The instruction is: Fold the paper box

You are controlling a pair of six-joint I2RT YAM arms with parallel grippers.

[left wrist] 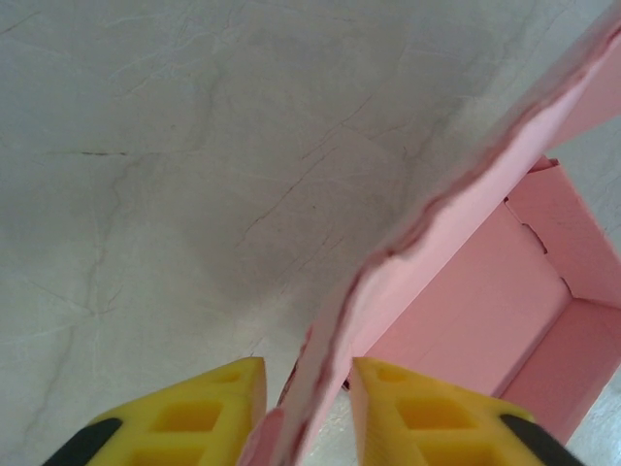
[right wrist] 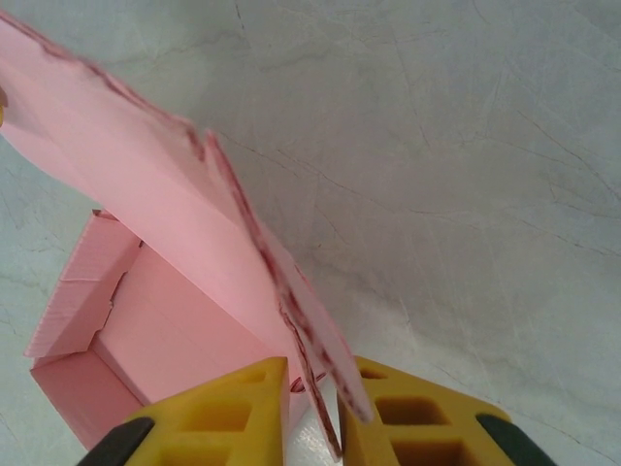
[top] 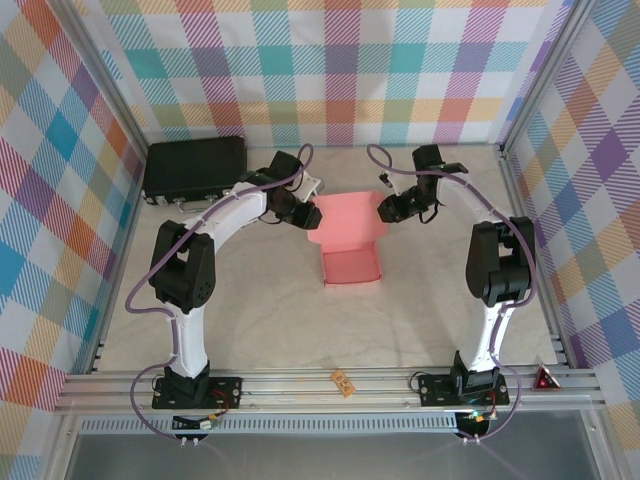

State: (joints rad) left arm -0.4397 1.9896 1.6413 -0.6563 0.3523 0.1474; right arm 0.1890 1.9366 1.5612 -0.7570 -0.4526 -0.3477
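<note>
We are folding the lid. The paper box point(top: 352, 268) sits between our tools, its lid flap point(top: 345, 220) inside the left tool point(left wrist: 307, 379) and the right tool point(right wrist: 312, 379) (pinched yet? we cannot tell). Next: grip firmly, tip it over together.

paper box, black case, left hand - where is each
paper box point(top: 345, 222), top external view, on its raised flap
black case point(top: 195, 168), top external view, middle of its top
left hand point(left wrist: 306, 383), left wrist view, midway between its yellow fingertips

Both arms reach inward; the left gripper point(left wrist: 306, 379) straddles the paper box point(top: 347, 225) lid's left edge, the right gripper point(right wrist: 312, 379) its right, jaws still closing.
</note>
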